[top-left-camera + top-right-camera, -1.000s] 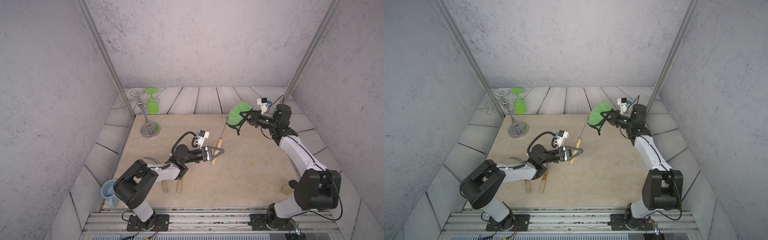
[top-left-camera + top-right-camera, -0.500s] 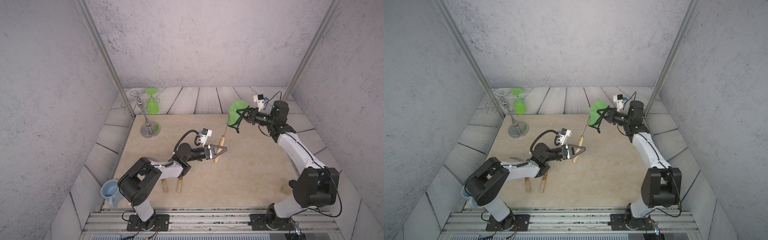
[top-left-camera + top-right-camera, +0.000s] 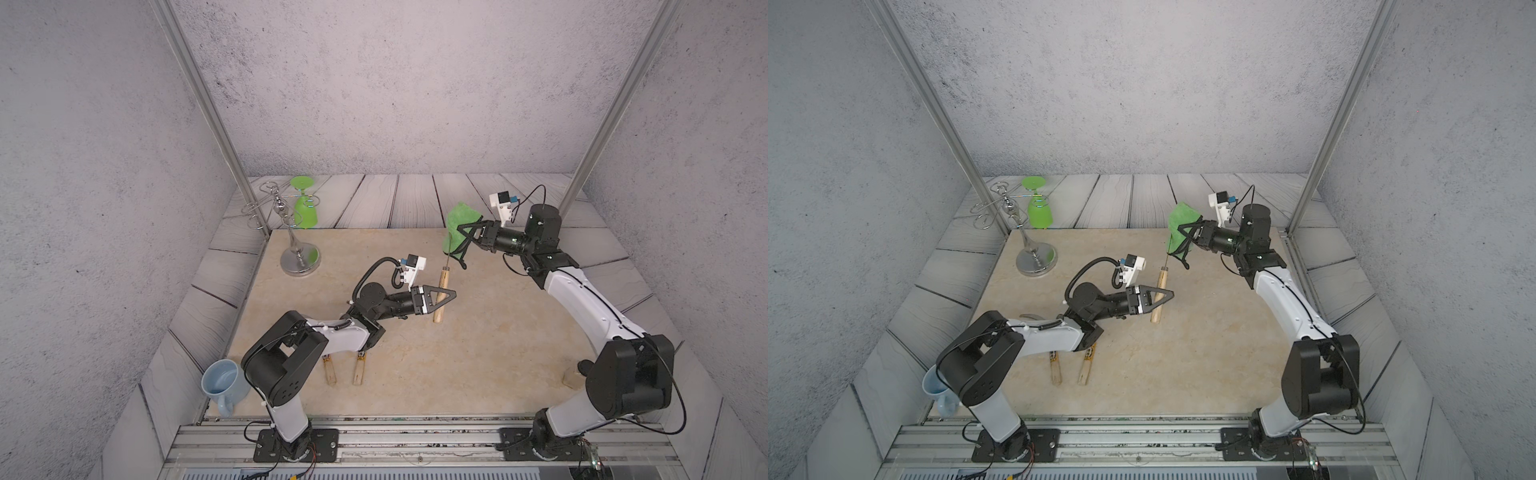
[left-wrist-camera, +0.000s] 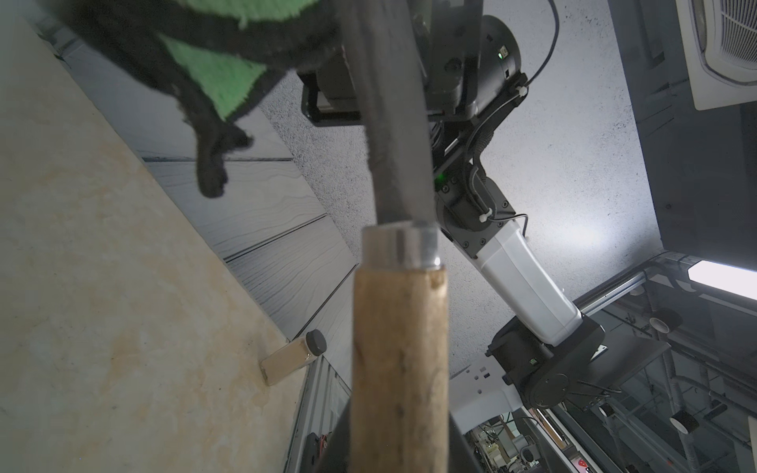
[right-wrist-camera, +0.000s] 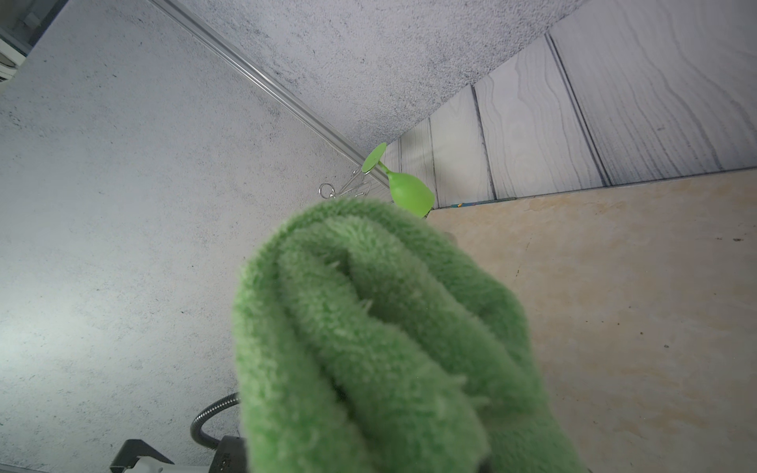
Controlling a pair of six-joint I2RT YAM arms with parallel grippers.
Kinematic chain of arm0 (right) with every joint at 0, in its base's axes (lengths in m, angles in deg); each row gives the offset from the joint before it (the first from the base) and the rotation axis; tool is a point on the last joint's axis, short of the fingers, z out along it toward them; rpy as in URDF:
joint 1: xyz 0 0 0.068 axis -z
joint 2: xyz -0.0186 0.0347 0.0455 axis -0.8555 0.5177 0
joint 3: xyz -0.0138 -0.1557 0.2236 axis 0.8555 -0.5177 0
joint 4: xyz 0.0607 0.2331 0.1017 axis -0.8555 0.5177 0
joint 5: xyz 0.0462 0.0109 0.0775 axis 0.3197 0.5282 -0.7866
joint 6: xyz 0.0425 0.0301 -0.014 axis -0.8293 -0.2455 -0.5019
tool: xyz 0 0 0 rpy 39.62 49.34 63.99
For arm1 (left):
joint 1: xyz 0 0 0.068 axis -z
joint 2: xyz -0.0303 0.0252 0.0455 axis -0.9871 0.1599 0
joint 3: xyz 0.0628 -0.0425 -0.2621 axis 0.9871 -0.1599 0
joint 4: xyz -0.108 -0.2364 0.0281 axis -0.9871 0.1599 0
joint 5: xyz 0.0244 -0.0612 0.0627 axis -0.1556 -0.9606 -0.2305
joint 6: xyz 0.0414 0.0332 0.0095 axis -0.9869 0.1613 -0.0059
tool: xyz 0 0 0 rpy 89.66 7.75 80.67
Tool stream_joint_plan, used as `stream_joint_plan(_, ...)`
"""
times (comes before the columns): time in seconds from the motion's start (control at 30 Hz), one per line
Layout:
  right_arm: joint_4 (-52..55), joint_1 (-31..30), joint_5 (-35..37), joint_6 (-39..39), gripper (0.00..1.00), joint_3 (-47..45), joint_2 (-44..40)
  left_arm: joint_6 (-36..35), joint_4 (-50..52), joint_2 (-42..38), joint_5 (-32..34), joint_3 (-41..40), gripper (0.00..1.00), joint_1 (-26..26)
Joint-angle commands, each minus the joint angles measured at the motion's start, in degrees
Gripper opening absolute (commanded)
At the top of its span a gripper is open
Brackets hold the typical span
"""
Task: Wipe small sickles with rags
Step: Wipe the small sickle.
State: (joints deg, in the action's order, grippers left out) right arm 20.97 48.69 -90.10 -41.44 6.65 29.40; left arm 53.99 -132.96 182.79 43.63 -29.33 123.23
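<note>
My left gripper (image 3: 446, 296) is shut on the pale wooden handle (image 3: 439, 297) of one small sickle and holds it above the table's middle. Its thin blade (image 3: 449, 254) points toward the back. My right gripper (image 3: 464, 232) is shut on the rags, one folded green fuzzy cloth (image 3: 459, 224) with black trim, which hangs over the blade's far end. The left wrist view shows the handle (image 4: 399, 360), the dark blade (image 4: 389, 123) and the cloth (image 4: 221, 78). In the right wrist view the cloth (image 5: 368, 348) hides the fingers. Two more sickle handles (image 3: 330, 372) (image 3: 358, 370) lie under my left arm.
An upside-down green glass (image 3: 305, 208) hangs on a chrome rack with a round base (image 3: 300, 259) at the back left. A pale blue mug (image 3: 220, 382) stands at the front left corner. A small jar (image 3: 571, 376) stands at the tan mat's right edge.
My right gripper has carried the green cloth a little to the left, onto the blade's end. My left gripper has shifted the sickle slightly right and toward the back.
</note>
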Motion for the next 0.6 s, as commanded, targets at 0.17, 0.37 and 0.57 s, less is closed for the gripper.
stream_joint_plan(0.17,4.41,-5.48,-4.23,2.29,0.14,-4.00,-8.71,0.67,-4.27,3.36,-2.21,7.08,0.00,-2.22)
stream_joint_plan(0.37,7.54,-5.88,-3.16,4.39,0.14,-6.39,-13.56,2.30,-4.24,6.03,-3.49,10.86,0.00,-5.03)
stream_joint_plan(0.57,21.39,-2.11,5.65,13.20,0.13,-3.50,-17.42,1.79,-4.17,4.12,-6.12,8.37,0.00,-5.00)
